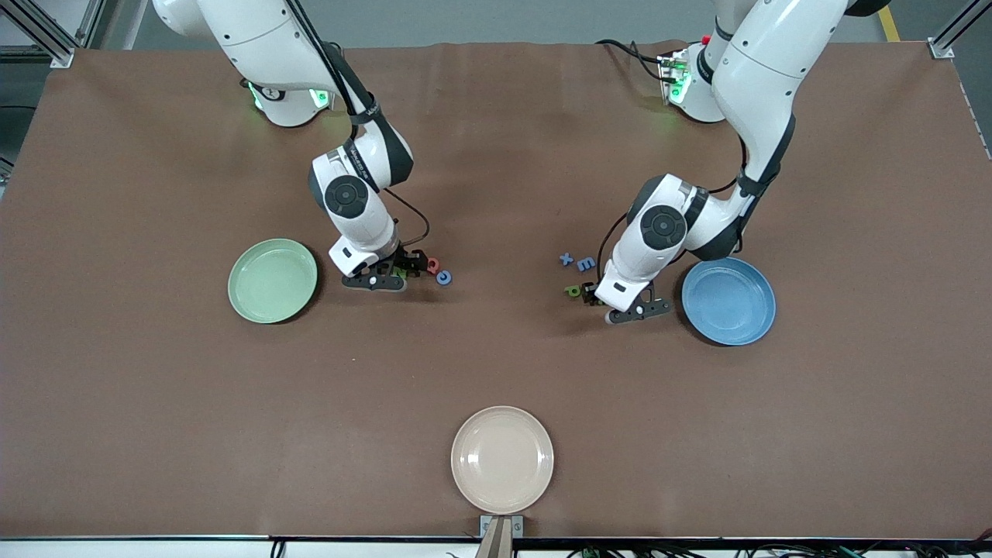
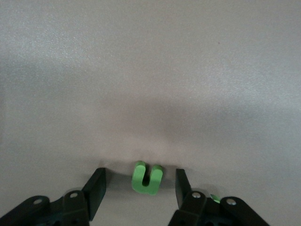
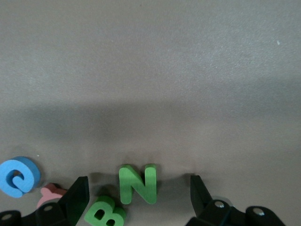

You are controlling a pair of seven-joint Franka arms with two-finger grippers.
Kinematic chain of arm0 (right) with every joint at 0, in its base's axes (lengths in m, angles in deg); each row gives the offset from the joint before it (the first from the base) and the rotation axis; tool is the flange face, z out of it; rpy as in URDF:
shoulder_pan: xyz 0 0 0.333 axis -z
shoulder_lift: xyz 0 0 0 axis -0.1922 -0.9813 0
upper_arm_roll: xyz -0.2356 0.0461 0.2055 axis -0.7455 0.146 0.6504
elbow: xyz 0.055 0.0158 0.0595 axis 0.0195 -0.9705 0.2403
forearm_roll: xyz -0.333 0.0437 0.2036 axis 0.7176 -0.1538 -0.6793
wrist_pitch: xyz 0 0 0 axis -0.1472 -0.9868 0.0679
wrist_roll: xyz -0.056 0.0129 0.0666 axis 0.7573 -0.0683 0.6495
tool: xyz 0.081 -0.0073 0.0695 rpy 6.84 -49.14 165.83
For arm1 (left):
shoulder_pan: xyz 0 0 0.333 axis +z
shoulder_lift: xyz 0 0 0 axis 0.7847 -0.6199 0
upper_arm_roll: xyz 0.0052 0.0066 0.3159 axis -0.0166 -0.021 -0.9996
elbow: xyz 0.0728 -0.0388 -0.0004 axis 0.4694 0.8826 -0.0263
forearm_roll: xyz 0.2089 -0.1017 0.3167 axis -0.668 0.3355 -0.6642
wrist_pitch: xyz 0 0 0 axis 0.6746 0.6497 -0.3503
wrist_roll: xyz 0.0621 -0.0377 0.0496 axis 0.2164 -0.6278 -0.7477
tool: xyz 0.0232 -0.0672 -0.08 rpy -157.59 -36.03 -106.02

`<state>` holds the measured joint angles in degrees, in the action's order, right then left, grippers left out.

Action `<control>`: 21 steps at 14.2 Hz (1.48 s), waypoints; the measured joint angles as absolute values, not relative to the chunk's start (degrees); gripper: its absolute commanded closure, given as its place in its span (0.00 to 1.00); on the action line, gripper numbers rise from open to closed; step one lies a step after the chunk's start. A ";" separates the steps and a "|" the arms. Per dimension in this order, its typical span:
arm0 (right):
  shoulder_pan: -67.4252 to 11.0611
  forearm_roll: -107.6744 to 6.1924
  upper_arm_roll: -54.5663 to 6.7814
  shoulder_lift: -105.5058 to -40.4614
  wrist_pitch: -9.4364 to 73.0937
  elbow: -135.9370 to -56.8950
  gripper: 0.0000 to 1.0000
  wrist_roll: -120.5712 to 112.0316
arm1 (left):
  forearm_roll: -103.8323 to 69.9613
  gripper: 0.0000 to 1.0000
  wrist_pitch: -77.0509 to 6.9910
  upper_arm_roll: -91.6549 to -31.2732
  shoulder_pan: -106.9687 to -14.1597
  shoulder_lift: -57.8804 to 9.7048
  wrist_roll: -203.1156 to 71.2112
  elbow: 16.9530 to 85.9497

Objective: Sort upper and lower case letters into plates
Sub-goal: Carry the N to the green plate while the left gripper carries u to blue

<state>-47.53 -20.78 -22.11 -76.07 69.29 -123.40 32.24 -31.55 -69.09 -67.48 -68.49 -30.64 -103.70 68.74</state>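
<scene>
On the brown tabletop [image 1: 496,372], toward the right arm's end, the pale green plate [image 1: 273,280] lay bare. Just beside it the right hand [image 3: 136,197] was down at the tabletop among a small cluster of letters, its fingers spread wide and touching nothing, with the green N [image 3: 137,183] lying flat between them, apparently lined up so that closing would pinch it from both sides. The green B [image 3: 104,213] lay close beside the N, the red letter [image 3: 49,195] and the blue G [image 3: 18,176] a little further along.

Nearer the middle, the blue x [image 1: 566,260] and blue m [image 1: 586,264] lay together, with the green p [image 1: 573,291] nearer the front camera. The left hand [image 2: 141,188] was down beside them, its fingers parted around the green u [image 2: 146,178] with a gap on each side, so nothing was gripped yet. The blue plate [image 1: 728,301] sat empty just beside that hand, a short carry away. The cream plate [image 1: 502,459] lay nearest the camera, unused.
</scene>
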 measured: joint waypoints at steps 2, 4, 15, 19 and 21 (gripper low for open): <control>-47.54 -20.78 -22.20 -76.09 69.29 -123.39 0.23 32.24 | -31.60 0.58 -69.06 -67.50 -68.49 -30.63 -103.70 68.64; -47.54 -20.77 -22.31 -76.09 69.29 -123.38 0.44 32.24 | -31.83 0.67 -69.06 -67.57 -68.46 -30.59 -103.70 68.55; -47.25 -20.69 -27.20 -74.82 65.50 -122.54 1.00 30.59 | -34.04 0.93 -63.64 -67.59 -66.39 -27.27 -101.73 67.78; -46.92 -20.67 -34.82 -70.02 56.92 -122.02 1.00 19.41 | -34.38 0.93 -53.02 -67.66 -58.90 -19.04 -88.86 68.94; -46.55 -20.67 -38.90 -67.47 53.73 -122.05 1.00 12.16 | -34.41 0.93 -50.83 -67.75 -54.61 -15.97 -82.17 71.36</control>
<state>-46.55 -20.67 -38.90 -67.47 53.73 -122.05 12.16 -34.41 -50.83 -67.75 -54.61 -15.97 -82.17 71.36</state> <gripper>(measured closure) 0.665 0.736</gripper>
